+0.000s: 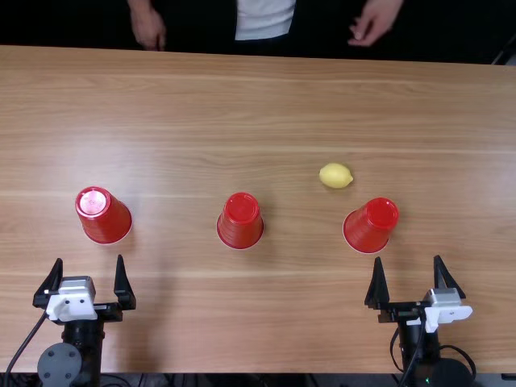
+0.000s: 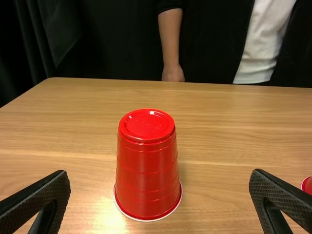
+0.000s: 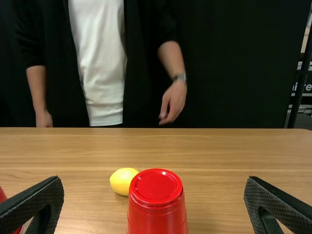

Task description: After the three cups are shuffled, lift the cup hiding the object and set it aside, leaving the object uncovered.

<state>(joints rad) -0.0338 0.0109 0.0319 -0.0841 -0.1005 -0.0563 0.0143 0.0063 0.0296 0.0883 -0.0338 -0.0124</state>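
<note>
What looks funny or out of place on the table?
The lemon lies uncovered on the table, just beyond the right cup, not hidden under any. The left cup and middle cup stand upside down like it, none tipped or dented.

- Partly hidden behind the right cup (image 3: 157,200), just ahead of the right gripper (image 1: 407,272): the lemon (image 3: 120,181).
- Cut off at the rim by the edge: that same cup.
- Cut to a sliver, beside the left gripper (image 1: 89,272): the middle cup (image 2: 307,184).

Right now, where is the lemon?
In the top view the lemon lies uncovered, right of the middle, just beyond the right cup and off toward the middle cup.
</note>
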